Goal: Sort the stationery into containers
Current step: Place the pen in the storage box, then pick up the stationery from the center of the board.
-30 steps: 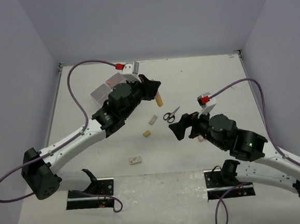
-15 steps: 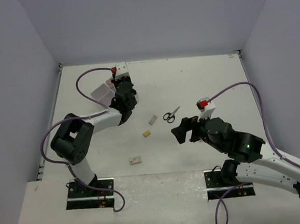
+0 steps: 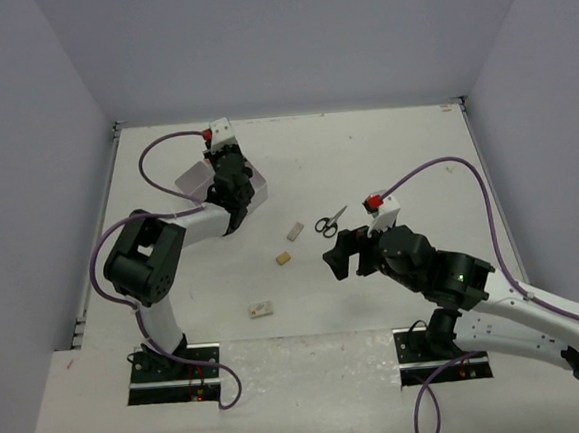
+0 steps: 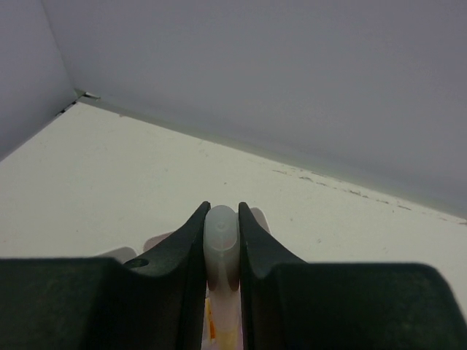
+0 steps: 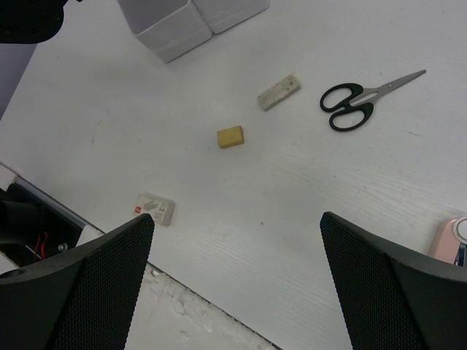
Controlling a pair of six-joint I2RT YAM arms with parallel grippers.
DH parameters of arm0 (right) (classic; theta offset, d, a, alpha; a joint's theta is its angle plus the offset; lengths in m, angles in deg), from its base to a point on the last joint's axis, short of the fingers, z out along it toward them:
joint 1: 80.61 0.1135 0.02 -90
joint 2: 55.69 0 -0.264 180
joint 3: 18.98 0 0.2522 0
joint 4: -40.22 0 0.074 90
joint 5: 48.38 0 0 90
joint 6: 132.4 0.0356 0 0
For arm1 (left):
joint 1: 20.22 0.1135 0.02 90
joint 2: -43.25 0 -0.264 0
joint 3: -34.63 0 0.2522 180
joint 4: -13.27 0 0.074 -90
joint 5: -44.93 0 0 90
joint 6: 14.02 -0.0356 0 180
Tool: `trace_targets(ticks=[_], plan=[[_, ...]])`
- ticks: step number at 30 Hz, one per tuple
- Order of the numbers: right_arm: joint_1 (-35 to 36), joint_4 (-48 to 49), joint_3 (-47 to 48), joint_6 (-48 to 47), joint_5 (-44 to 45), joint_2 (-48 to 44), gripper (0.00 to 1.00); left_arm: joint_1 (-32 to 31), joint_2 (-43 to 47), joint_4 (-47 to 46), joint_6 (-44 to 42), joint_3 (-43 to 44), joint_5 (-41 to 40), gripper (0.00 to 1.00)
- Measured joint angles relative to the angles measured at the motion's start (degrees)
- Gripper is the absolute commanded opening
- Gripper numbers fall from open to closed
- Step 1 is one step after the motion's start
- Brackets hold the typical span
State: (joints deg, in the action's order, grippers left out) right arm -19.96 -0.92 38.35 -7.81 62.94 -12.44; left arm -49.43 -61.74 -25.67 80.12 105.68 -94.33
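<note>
My left gripper [image 4: 222, 219] is shut on a highlighter [image 4: 221, 240] with a white cap and an orange label. In the top view its wrist hangs over the containers [image 3: 192, 176] at the back left, and the fingertips are hidden there. My right gripper [image 5: 237, 270] is open and empty above the table's middle [image 3: 341, 257]. Below it lie black-handled scissors [image 5: 349, 104] [image 3: 330, 221], a white eraser [image 5: 278, 91] [image 3: 294, 231], a beige eraser [image 5: 230, 136] [image 3: 284, 259] and a labelled eraser [image 5: 155, 208] [image 3: 262, 308].
A pink piece [image 5: 451, 239] shows at the right edge of the right wrist view. The containers [image 5: 186, 22] stand at the top of that view. The table's near edge [image 5: 182, 288] runs just under the right gripper's left finger.
The left arm has folded back from the table's middle to above the containers, still holding the highlighter. The right gripper has come down a little over the same spot, still open.
</note>
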Motion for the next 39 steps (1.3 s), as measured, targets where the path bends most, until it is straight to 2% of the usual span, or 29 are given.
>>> trace_targets(ticks=[3, 4, 6, 9, 12, 16, 19, 23, 24, 28, 30, 33, 35, 39], plan=[[0.0, 0.3, 0.0, 0.0, -0.6, 0.7, 0.99, 0.1, 0.0, 0.0, 1.6, -0.7, 0.7, 0.52], [0.0, 0.3, 0.0, 0.0, -0.9, 0.9, 0.99, 0.1, 0.0, 0.2, 2.2, -1.1, 0.9, 0.54], [0.0, 0.4, 0.0, 0.0, -1.3, 1.0, 0.99, 0.1, 0.0, 0.7, 3.2, -2.0, 1.2, 0.65], [0.0, 0.6, 0.0, 0.1, -1.4, 1.0, 0.99, 0.2, 0.0, 1.9, 5.2, -3.0, 1.7, 0.68], [0.0, 1.0, 0.0, 0.2, -1.4, 1.0, 0.99, 0.2, 1.6, 6.1, 8.2, -3.8, 2.9, 0.81], [0.0, 1.6, 0.0, 1.2, -1.2, 2.3, 0.99, 0.0, 8.7, 18.3, 14.6, -2.6, 6.2, 0.99], [-0.1, 1.4, 0.9, 2.9, -1.0, 7.1, 0.99, -0.3, 14.6, 32.2, 20.1, 3.2, 10.5, 1.0], [-0.3, 0.0, 6.2, 6.7, 0.5, 19.3, 0.96, -0.8, 24.1, 46.1, 25.3, 8.0, 17.6, 1.0], [-0.5, -1.0, 7.9, 7.9, 0.9, 22.4, 0.91, -0.9, 27.3, 48.7, 26.2, 7.8, 19.5, 1.0], [-1.7, -2.8, 15.2, 12.4, 1.7, 34.5, 0.58, -1.0, 41.4, 57.7, 28.9, 4.1, 25.5, 1.0], [-2.5, -2.9, 18.1, 14.2, 1.7, 39.4, 0.51, -1.0, 49.4, 62.1, 29.6, 1.7, 27.4, 1.0], [-3.8, -4.5, 22.7, 15.6, 1.8, 45.6, 0.37, -1.0, 56.8, 67.1, 29.7, 1.1, 29.7, 1.0], [-5.1, -4.9, 26.0, 16.8, 1.6, 49.6, 0.38, -1.0, 59.6, 70.6, 29.2, 1.7, 31.1, 1.0], [-8.4, -5.9, 30.5, 18.5, 0.5, 56.3, 0.46, -1.0, 61.3, 76.5, 26.9, 2.8, 34.5, 1.0]])
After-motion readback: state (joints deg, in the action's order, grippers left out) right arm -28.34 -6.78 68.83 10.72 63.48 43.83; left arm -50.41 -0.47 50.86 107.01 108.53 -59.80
